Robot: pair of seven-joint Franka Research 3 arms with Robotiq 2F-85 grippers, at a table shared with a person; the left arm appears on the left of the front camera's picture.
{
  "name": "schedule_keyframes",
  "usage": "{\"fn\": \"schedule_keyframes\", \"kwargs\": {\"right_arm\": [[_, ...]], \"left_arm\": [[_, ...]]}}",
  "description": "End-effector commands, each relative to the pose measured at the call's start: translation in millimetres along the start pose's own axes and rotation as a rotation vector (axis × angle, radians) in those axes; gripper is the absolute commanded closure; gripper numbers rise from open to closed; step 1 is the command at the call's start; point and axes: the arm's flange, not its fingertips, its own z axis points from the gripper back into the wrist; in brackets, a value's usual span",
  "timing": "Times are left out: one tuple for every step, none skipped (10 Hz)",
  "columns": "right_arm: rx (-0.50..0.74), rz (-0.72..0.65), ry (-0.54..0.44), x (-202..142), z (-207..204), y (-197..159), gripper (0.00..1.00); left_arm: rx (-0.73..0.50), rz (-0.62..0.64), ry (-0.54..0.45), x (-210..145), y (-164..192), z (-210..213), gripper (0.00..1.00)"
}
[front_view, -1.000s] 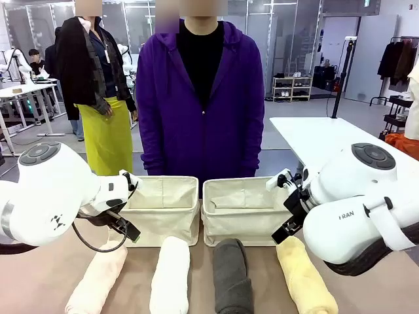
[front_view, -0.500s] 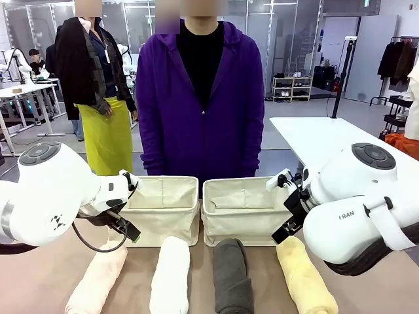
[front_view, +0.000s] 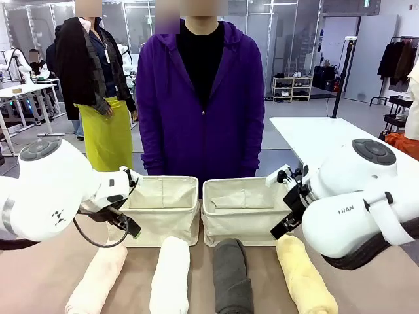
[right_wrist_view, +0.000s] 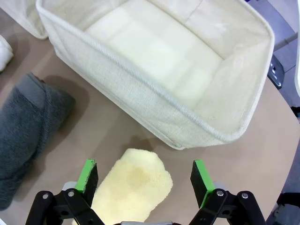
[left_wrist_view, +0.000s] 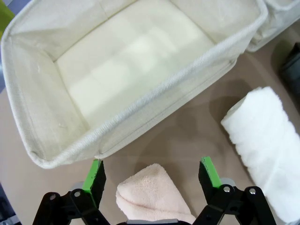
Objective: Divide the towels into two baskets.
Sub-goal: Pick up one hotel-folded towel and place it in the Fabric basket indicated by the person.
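Four rolled towels lie in a row at the table's near edge: peach (front_view: 97, 281), white (front_view: 171, 275), dark grey (front_view: 232, 278) and yellow (front_view: 304, 281). Behind them two cream baskets stand side by side, the left basket (front_view: 160, 226) and the right basket (front_view: 242, 226), both empty inside. My left gripper (front_view: 127, 226) hovers open above the peach towel's far end (left_wrist_view: 152, 197), in front of the left basket's rim (left_wrist_view: 140, 105). Over the yellow towel's far end (right_wrist_view: 133, 185) my right gripper (front_view: 281, 229) hangs open, close to the right basket's rim (right_wrist_view: 140, 79).
A person in a purple hoodie (front_view: 200, 98) stands just behind the baskets, hands out of sight. The white towel (left_wrist_view: 267, 140) lies to the side of my left gripper (left_wrist_view: 152, 173), the dark grey towel (right_wrist_view: 28, 131) beside my right gripper (right_wrist_view: 143, 176). Bare tabletop (front_view: 200, 281) separates the rolls.
Both arms have shifted slightly, rising a little over their towels. The towels and baskets have not moved, and both grippers stay open.
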Motion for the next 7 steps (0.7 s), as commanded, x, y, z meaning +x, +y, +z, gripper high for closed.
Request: {"fn": "schedule_keyframes", "kwargs": {"right_arm": [[0.075, -0.033, -0.014, 13.8, 21.5, -5.8, 0.00], [0.124, -0.052, -0.008, 18.4, 32.4, -8.2, 0.00], [0.176, -0.065, 0.014, 21.1, 41.2, -12.0, 0.00], [0.272, -0.105, 0.026, 22.7, 51.0, -18.5, 0.00], [0.346, -0.145, 0.064, 22.4, 57.9, -25.6, 0.00], [0.462, -0.190, 0.073, 21.2, 67.2, -34.5, 0.00], [0.568, -0.226, 0.070, 16.8, 77.6, -46.7, 0.00]], "left_arm": [[-0.033, 0.034, -0.001, 21.3, -6.9, 25.9, 0.00], [-0.054, 0.049, -0.001, 26.5, -7.3, 35.6, 0.00], [-0.129, 0.076, 0.003, 30.6, -6.7, 44.0, 0.00], [-0.234, 0.101, 0.008, 32.3, -2.0, 53.5, 0.00], [-0.275, 0.105, 0.033, 32.1, 3.9, 60.8, 0.00], [-0.406, 0.136, 0.022, 30.0, 11.5, 69.3, 0.00], [-0.581, 0.190, -0.032, 25.0, 24.9, 80.4, 0.00]]}}
